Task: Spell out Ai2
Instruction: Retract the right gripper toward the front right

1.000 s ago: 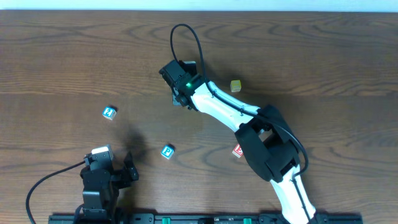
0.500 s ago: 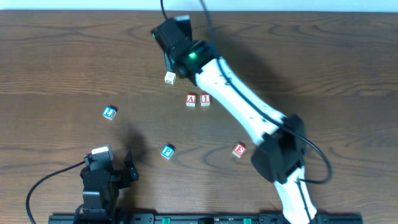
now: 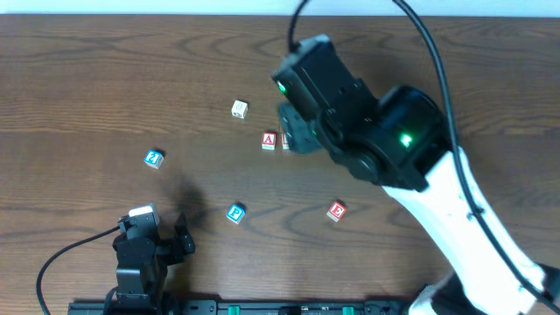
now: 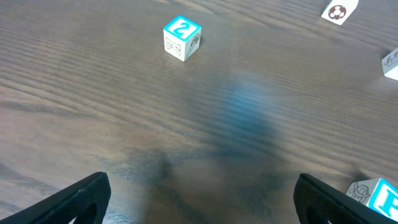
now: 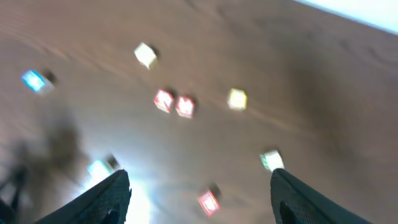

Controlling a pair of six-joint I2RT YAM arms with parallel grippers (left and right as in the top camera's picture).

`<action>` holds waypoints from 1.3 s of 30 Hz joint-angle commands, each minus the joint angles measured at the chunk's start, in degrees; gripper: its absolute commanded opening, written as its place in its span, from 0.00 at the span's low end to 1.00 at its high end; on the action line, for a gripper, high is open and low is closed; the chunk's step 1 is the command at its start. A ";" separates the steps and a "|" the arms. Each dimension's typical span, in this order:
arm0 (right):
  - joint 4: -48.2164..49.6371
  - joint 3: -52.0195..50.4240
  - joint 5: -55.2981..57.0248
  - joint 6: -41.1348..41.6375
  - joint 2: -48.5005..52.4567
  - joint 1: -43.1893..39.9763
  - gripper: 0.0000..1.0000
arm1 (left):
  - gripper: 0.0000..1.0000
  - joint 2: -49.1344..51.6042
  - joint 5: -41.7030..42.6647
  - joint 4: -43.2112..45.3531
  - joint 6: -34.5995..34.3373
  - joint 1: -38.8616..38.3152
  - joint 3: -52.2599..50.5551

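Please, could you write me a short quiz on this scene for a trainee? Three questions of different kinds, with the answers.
1. True or false: the 2 cube touches the A cube.
2. Which cube lies nearest the left hand? a) A cube b) P cube c) 2 cube
3. Fill in: the left hand's jaws stand ____.
Key: 1 false; 2 b; 3 open.
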 commanded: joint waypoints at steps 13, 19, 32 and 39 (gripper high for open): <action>18.18 -57.68 -4.87 4.81 -36.54 2.05 0.92 | 0.95 -0.26 11.39 1.77 -17.97 0.35 -0.81; 18.91 -58.88 -4.83 4.79 -39.69 1.99 0.95 | 0.96 0.17 23.61 17.62 -13.20 0.35 0.31; 23.56 -58.88 -4.85 3.91 -39.56 1.99 0.99 | 0.95 45.68 0.66 -2.08 9.77 0.59 34.53; 23.50 -58.88 -4.87 3.91 -39.56 2.01 0.99 | 0.95 71.89 6.12 -4.24 21.99 7.65 47.82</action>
